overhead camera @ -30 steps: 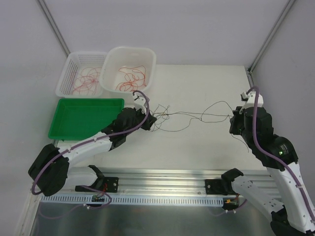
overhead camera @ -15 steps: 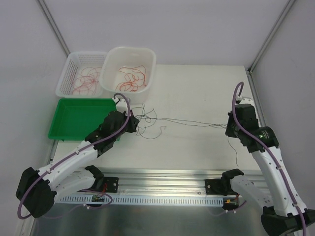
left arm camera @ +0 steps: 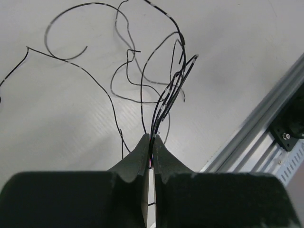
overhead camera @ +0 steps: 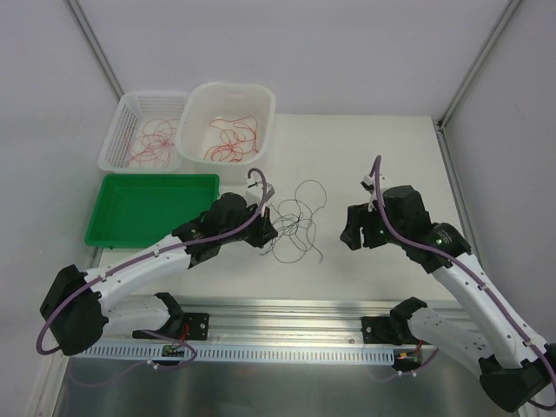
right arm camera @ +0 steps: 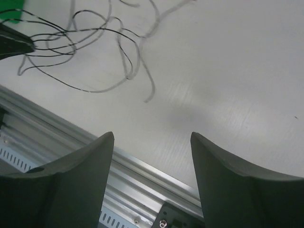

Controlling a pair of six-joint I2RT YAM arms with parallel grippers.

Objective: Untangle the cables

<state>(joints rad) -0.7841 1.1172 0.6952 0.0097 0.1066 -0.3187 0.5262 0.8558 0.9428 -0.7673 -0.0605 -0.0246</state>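
Observation:
Several thin black cables (overhead camera: 297,222) lie in loose loops on the white table, between the two arms. My left gripper (overhead camera: 268,228) is shut on one end of the bunch. In the left wrist view the strands (left arm camera: 164,97) run out from between the pressed fingertips of that gripper (left arm camera: 152,137) and fan over the table. My right gripper (overhead camera: 352,234) hovers to the right of the loops, open and empty. The right wrist view shows that gripper's (right arm camera: 152,135) fingers wide apart, with the cables (right arm camera: 95,40) ahead at upper left, apart from them.
A white basket (overhead camera: 115,122) and a white tub (overhead camera: 268,122), both holding red and orange wires, stand at the back left. A green tray (overhead camera: 148,213) lies in front of them. An aluminium rail (overhead camera: 287,313) runs along the near table edge.
The right gripper has opened and let go of the stretched cables, and its arm has swung left. The strands have sprung back into loose loops by the left gripper, which has moved right.

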